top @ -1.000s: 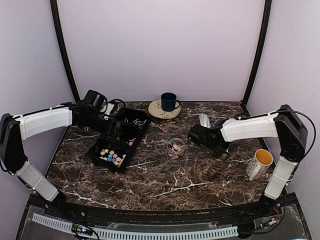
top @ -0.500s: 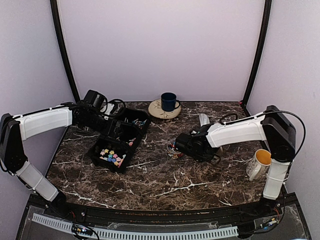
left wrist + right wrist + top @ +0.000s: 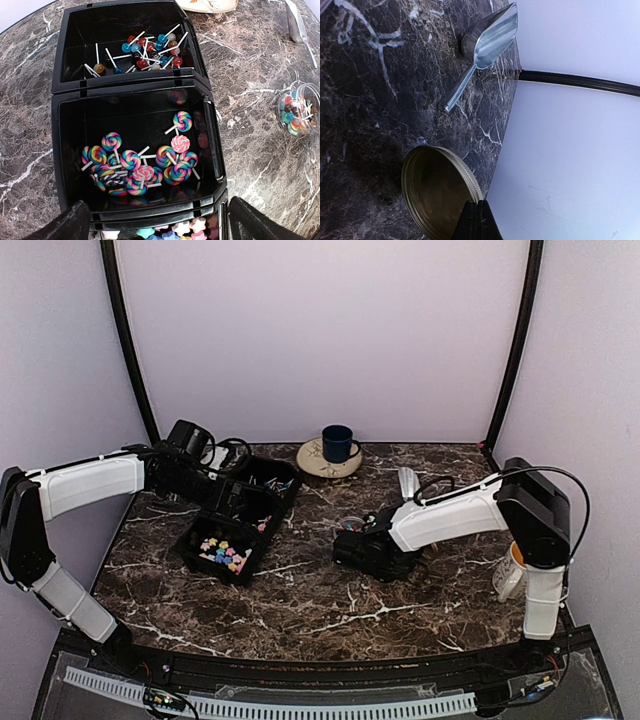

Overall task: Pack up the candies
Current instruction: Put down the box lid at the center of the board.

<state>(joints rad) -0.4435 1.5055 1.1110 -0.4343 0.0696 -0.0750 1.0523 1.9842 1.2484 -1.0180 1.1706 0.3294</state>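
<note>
The candies lie in a black three-part tray (image 3: 64,125): small ball lollipops (image 3: 145,50) at the far end, swirl lollipops (image 3: 145,167) in the middle, pastel stars (image 3: 172,231) nearest. The stars also show in the top view (image 3: 224,552). My left gripper (image 3: 159,222) hangs open above the tray's near end, holding nothing. A small clear jar (image 3: 297,107) with several candies stands right of the tray. My right gripper (image 3: 476,212) is shut on the rim of the gold lid (image 3: 432,192). In the top view the right gripper (image 3: 357,548) sits low just in front of the jar (image 3: 350,524), mostly hiding it.
A metal scoop (image 3: 487,37) lies on the marble table behind the right arm and shows in the top view (image 3: 408,482). A blue mug (image 3: 337,443) stands on a plate (image 3: 312,466) at the back. A white and yellow mug (image 3: 520,565) stands at the right edge.
My right arm has swung left with the lid, from right of the jar to right in front of it. The left arm has not moved.
</note>
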